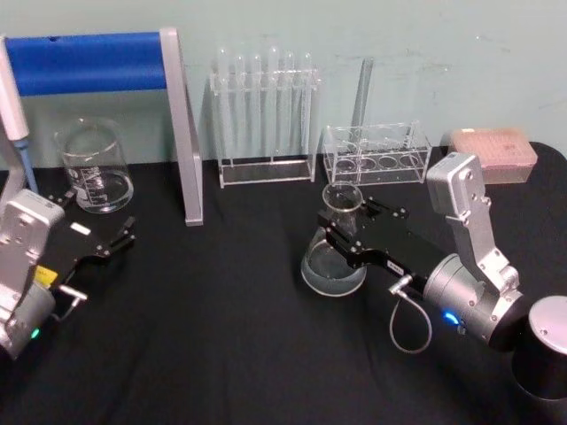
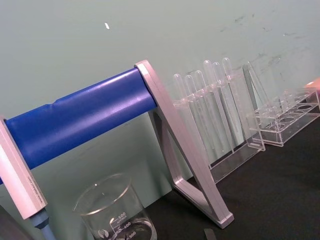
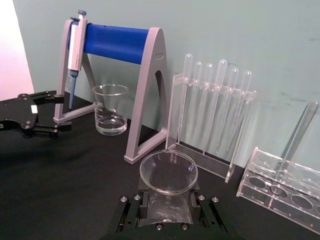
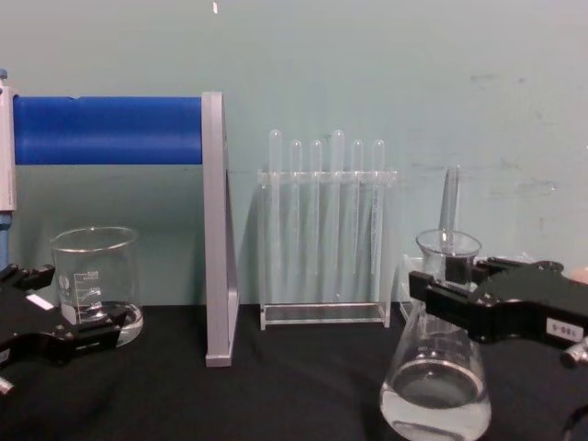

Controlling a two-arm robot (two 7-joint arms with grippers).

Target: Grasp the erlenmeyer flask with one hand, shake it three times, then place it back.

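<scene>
The erlenmeyer flask point(image 1: 333, 258) is held upright right of the table's middle, with a little clear liquid in its wide base point(image 4: 435, 404). My right gripper point(image 1: 347, 221), the hand, reaches in from the right and is shut on the flask's neck just under the flared rim point(image 3: 168, 172). Its black fingers point(image 3: 143, 207) press the neck from both sides. From the side, the jaws cross the neck point(image 4: 450, 289). My left gripper point(image 1: 96, 221) rests open at the left, in front of the beaker, holding nothing.
A glass beaker point(image 1: 93, 168) stands at the back left beside a grey-and-blue pipette stand point(image 1: 182, 133). A test tube rack point(image 1: 266, 115), a low clear rack point(image 1: 376, 155) and a pink tip box point(image 1: 492, 150) line the back. A black cylinder point(image 1: 545, 350) sits front right.
</scene>
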